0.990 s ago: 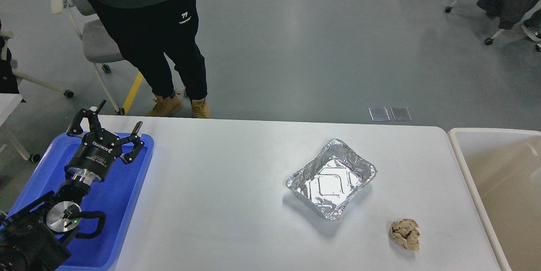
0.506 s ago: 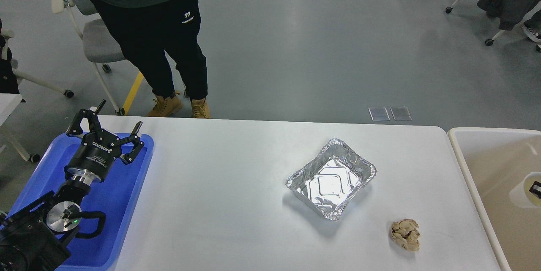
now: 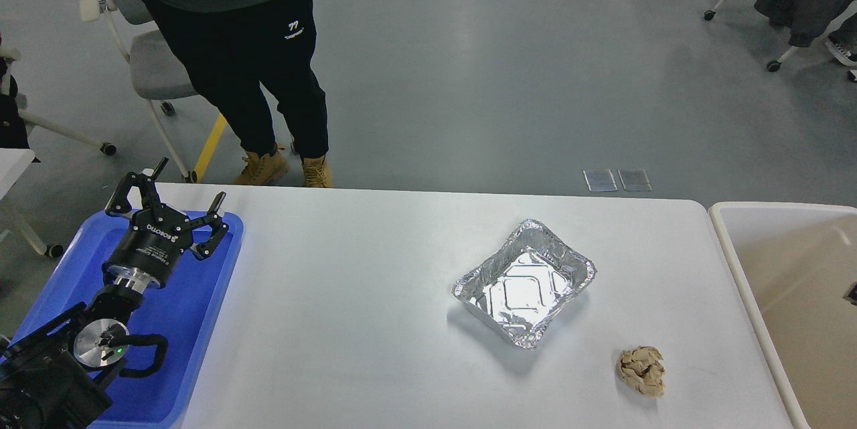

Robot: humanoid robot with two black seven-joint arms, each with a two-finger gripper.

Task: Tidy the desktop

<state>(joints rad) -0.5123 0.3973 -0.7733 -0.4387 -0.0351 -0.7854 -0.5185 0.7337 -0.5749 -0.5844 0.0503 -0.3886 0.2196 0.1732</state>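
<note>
The desktop (image 3: 348, 322) fills the lower middle of our view, a plain white top with rounded corners, running from the blue tray on our left to the beige bin on our right. Right of centre on it sits a foil tray (image 3: 524, 282), set at an angle, shiny and with nothing inside. Nearer us and further right, well apart from the foil, lies a crumpled brown paper ball (image 3: 642, 370), close to the desk's right end.

On the far left, the blue tray (image 3: 201, 308) rests against the desktop's left side. Our left gripper (image 3: 172, 205) is over the tray's far end, fingers spread wide apart and holding nothing, pointing away from us. Our left arm (image 3: 80, 349) comes up from the bottom left corner across the blue surface.

To the right, the beige bin (image 3: 736, 268) stands just beside the desk's end; a small dark shape shows at the frame's right edge over it, a fingertip of our right gripper. The rest of our right gripper is out of sight.

Beyond the desk's far edge a person (image 3: 234, 47) stands in dark trousers and tan boots, with a grey office chair (image 3: 144, 61) just behind.
</note>
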